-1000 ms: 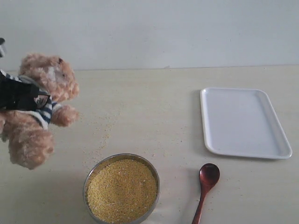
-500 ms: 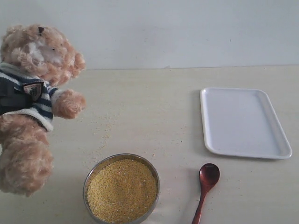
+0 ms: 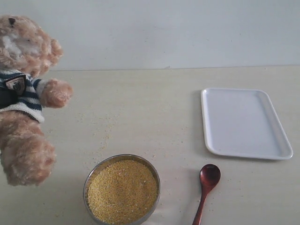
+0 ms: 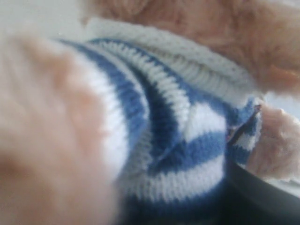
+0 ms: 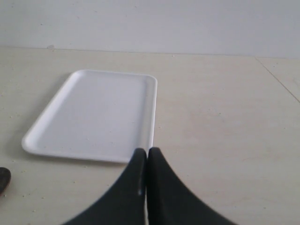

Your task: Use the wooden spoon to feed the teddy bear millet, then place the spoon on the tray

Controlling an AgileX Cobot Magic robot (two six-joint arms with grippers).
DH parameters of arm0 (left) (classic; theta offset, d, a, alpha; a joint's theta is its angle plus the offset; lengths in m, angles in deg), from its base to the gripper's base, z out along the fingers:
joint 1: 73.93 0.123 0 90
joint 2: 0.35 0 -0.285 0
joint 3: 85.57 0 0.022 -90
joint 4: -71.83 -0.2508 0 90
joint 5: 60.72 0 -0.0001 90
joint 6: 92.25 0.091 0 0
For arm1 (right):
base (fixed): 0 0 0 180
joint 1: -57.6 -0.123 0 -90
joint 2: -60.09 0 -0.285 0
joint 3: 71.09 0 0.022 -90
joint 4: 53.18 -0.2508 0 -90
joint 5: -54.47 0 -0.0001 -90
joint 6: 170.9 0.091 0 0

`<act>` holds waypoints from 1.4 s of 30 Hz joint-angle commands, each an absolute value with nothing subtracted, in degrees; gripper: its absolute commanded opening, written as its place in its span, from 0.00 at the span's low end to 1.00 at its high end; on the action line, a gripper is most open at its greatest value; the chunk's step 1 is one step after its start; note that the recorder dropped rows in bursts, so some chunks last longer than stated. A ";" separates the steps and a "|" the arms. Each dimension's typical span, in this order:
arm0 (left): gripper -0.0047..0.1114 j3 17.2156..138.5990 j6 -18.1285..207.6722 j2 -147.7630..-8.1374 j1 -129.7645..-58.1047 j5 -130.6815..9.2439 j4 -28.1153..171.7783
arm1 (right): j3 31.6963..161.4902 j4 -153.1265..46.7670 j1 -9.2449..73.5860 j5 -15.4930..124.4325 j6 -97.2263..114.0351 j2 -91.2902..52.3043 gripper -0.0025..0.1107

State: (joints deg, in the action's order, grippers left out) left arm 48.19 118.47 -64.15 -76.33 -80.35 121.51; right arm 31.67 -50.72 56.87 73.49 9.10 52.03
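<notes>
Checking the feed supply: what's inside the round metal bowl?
Golden millet fills the metal bowl nearly to its rim. Nothing else shows in it; the wooden spoon lies outside, beside it. The grain covers the bowl's bottom, so anything buried cannot be seen.

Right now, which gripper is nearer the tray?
Right. The right gripper, shut, hangs in the air short of the tray; the left gripper holds the teddy bear far across the table.

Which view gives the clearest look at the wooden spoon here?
The exterior view: the wooden spoon lies on the table, scoop and much of the handle visible, its end cropped. The right wrist view catches only a dark sliver of it; the left wrist view, none.
</notes>
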 commanded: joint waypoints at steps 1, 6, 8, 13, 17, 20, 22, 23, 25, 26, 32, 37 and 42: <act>0.08 48.13 118.68 -63.62 -76.49 -78.74 125.64 | 31.70 -51.51 57.03 71.50 9.64 52.30 0.02; 0.08 48.13 120.40 -63.62 -76.49 -75.86 128.15 | 31.70 -80.13 57.03 58.89 21.77 52.30 0.02; 0.08 48.13 120.80 -63.62 -76.49 -76.23 128.15 | 31.70 -82.84 57.03 55.13 21.67 52.30 0.02; 0.08 48.13 120.80 -63.62 -76.49 -76.55 129.12 | 31.70 -82.24 57.03 49.75 21.80 52.30 0.02; 0.08 48.13 120.80 -63.62 -76.49 -77.48 129.42 | 31.70 -82.24 57.03 44.76 21.90 52.30 0.02; 0.08 48.13 120.91 -63.62 -76.49 -77.63 129.42 | 31.70 -82.69 57.03 40.40 22.51 52.30 0.02; 0.08 48.13 120.91 -63.62 -76.49 -77.63 129.42 | 31.70 -83.38 57.03 36.64 28.36 52.30 0.02; 0.08 48.13 120.91 -63.62 -76.49 -77.63 129.42 | 31.70 -83.09 57.03 33.63 35.41 52.30 0.02; 0.08 48.13 120.90 -63.62 -76.49 -77.63 130.01 | 31.96 -77.74 57.03 28.66 42.98 52.30 0.02; 0.08 48.13 121.18 -63.62 -76.49 -77.63 130.30 | 33.83 -69.59 57.03 23.61 45.97 52.30 0.02; 0.08 48.13 124.11 -63.62 -76.49 -77.63 131.63 | 51.53 -39.25 57.03 5.22 50.37 38.73 0.02; 0.08 48.13 126.11 -63.62 -76.49 -77.63 131.63 | 68.76 -18.61 57.03 29.19 37.96 16.92 0.02; 0.08 48.13 128.73 -63.62 -76.49 -78.30 131.63 | 80.46 -17.18 57.03 61.15 29.27 -5.14 0.02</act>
